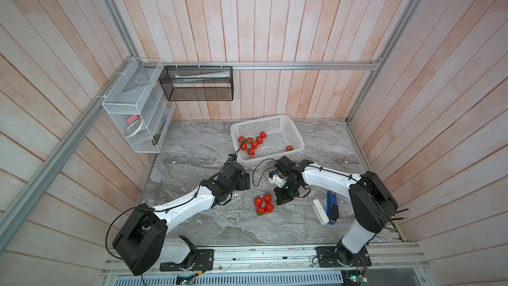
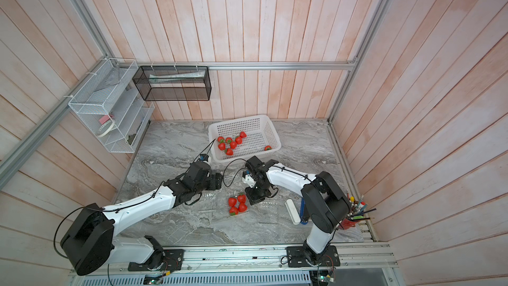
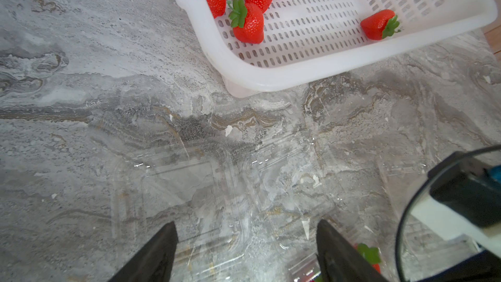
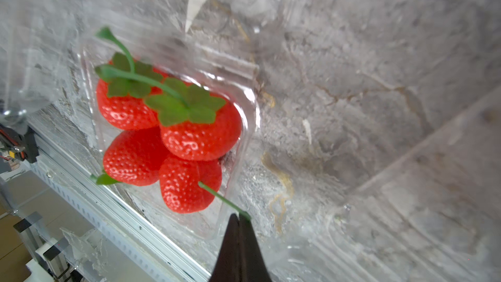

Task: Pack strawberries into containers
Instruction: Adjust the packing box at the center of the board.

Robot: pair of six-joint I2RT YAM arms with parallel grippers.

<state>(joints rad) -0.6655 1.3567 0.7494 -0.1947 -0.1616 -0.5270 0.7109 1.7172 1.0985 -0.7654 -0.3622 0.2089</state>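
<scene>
While four strawberries [image 4: 200,131] sit packed tight in a clear box [image 4: 252,109] on the gray surface [image 4: 379,77], more strawberries [image 1: 254,143] lie in the white basket [image 1: 275,122] at the back. Most of those are in a bunch, and one lies by itself.

The right claw [image 4: 239,217] is squeezed shut, with its tip just at the edge of the full box. A thin green stem from one berry runs right up to that tip. I cannot tell if the claw is pinching the stem or only touching it.

The left claw [image 3: 246,222] is spread wide and holds nothing. It hangs over an empty clear box [image 3: 176,185] that lies on the surface near the basket.

I think the berries are small and light. They look bumpy and roundish, so one could roll or slip out of a grip. The fat red middle looks like the best place to hold one. The stem is thin and may bend or come off.

The boxes look thin, bendy and very light, so a bump could push one along the surface. They are also hard to see against the gray stone. Holding a box by its rim seems safest.

No words, names or stickers can be read on anything.
</scene>
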